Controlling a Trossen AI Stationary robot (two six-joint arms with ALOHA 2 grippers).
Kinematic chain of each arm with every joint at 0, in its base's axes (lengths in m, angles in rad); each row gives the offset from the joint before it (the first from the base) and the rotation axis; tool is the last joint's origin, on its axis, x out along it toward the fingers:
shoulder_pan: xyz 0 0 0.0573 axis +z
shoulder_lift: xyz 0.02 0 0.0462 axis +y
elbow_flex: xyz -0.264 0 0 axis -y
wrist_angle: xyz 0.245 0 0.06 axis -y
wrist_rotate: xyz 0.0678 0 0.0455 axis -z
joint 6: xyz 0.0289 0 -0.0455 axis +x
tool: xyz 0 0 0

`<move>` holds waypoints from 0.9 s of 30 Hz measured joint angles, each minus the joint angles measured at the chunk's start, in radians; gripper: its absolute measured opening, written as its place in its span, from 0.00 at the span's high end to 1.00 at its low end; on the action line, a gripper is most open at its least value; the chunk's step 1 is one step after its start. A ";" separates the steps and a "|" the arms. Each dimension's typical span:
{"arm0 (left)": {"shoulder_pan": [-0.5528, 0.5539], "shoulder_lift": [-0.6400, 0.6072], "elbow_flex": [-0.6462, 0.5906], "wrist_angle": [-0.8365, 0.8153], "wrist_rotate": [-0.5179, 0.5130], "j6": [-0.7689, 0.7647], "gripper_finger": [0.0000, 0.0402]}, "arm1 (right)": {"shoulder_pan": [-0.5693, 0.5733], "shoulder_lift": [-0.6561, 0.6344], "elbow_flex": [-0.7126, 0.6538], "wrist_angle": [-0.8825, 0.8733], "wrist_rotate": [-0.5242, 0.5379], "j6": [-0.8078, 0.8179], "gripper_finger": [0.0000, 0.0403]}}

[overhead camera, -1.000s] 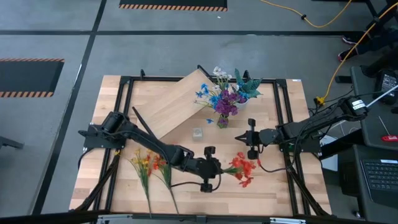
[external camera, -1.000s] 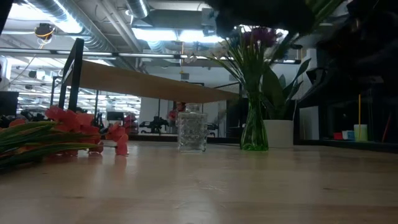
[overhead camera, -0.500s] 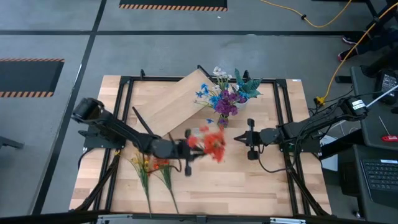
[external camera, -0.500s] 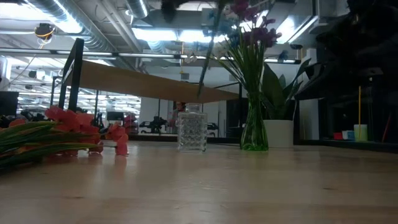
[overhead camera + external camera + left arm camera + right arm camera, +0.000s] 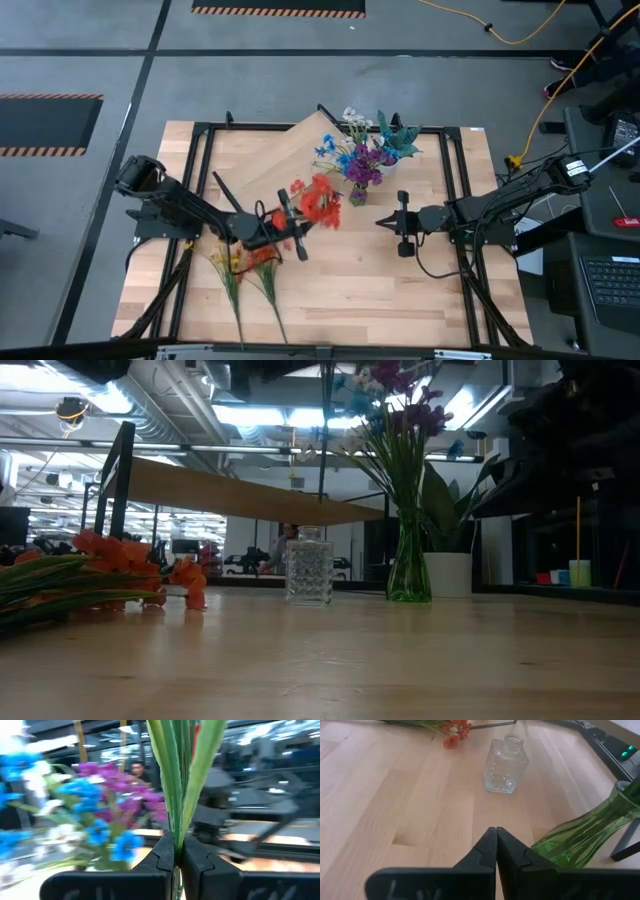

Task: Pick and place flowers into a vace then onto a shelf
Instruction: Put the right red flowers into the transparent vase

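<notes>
My left gripper [image 5: 294, 222] is shut on a spray of red flowers [image 5: 318, 205], held up near the table's middle. Its thin stem [image 5: 322, 450] hangs above a small clear glass vase [image 5: 308, 572]. A green glass vase [image 5: 357, 196] just to the right holds blue, purple and white flowers [image 5: 355, 155]. Yellow and orange flowers [image 5: 240, 265] lie flat at the near left. The light-wood shelf [image 5: 285, 160] stands aslant at the far left. My right gripper [image 5: 384, 222] waits shut, right of the vases, touching nothing. My left gripper pinches the red spray's green stems [image 5: 176, 827] between its two fingers [image 5: 162, 855], which lie about level and across the stems, coming from the table's left. The spray stands roughly upright and lifted clear, blooms above the fingers and the stem's lower end hanging free.
A spiky green plant in a white pot [image 5: 447, 573] stands behind the green vase at the far right. A black frame [image 5: 455, 190] runs round the tabletop. Bare wood [image 5: 380, 300] lies at the near right. A person [image 5: 137, 770] shows in the room beyond.
My left gripper has lifted the red spray off the table at the near middle. It has carried the spray toward the left and far edges, tipping from pointing down to about level. The spray has gone from lying flat to upright over the clear vase.
</notes>
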 joint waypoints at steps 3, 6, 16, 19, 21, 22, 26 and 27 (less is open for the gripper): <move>0.023 0.000 0.000 0.000 -0.021 0.010 0.99 | 0.000 0.000 0.000 0.000 0.000 0.000 0.98; 0.041 0.000 0.000 0.000 -0.016 0.010 0.99 | 0.000 0.000 0.000 0.000 0.000 0.000 0.98; 0.100 0.000 0.000 -0.039 -0.021 0.007 0.99 | 0.000 0.000 0.000 0.000 0.000 0.000 0.98; 0.100 0.000 0.000 -0.041 -0.021 -0.001 0.99 | 0.000 0.000 0.000 -0.003 0.000 0.000 0.98; 0.100 0.000 0.000 -0.050 -0.021 -0.017 0.99 | 0.000 0.000 0.000 -0.004 0.000 0.000 0.98; 0.100 0.000 0.000 -0.054 -0.022 -0.025 0.99 | 0.000 0.000 0.000 -0.004 0.000 0.000 0.98; 0.100 0.000 0.000 -0.084 -0.040 -0.051 0.99 | 0.000 0.000 0.000 -0.004 0.000 0.001 0.98; 0.100 0.000 0.000 -0.099 -0.041 -0.061 0.99 | 0.000 0.000 0.000 -0.004 0.000 0.001 0.98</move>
